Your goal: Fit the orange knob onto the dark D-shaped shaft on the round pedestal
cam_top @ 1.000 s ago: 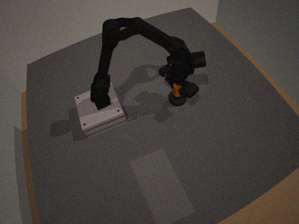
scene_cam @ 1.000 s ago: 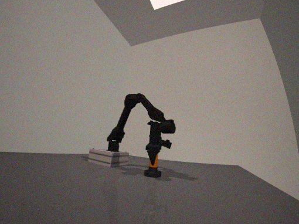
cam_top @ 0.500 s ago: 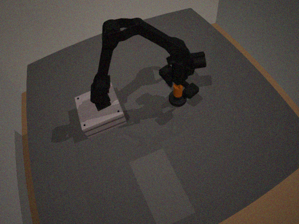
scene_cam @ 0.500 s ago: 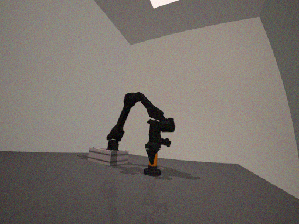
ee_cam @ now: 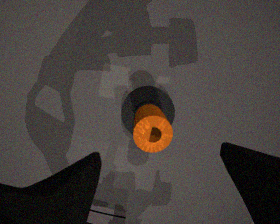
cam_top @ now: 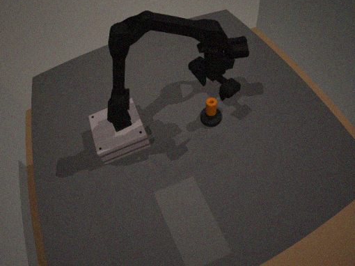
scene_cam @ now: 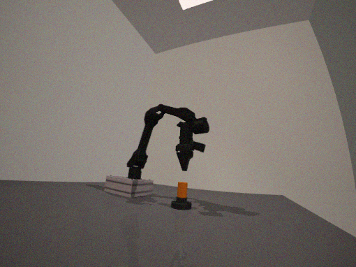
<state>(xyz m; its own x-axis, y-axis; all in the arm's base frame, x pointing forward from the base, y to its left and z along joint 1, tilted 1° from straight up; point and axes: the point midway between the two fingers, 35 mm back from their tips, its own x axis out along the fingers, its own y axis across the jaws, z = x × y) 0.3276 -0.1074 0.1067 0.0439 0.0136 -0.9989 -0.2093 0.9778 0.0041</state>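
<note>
The orange knob stands upright on the round dark pedestal. Its top hole faces up and looks dark on one side in the wrist view. In the exterior view a short dark collar shows between the knob and the wide base disc. Whether the knob sits fully down on the shaft cannot be told; the shaft is hidden. My gripper is open and empty above the knob, its fingertips wide apart and clear of it.
The arm's pale block base stands to the left of the pedestal in the top and exterior views. A lighter rectangle lies on the table toward the front in the top view. Arm shadows fall around the pedestal.
</note>
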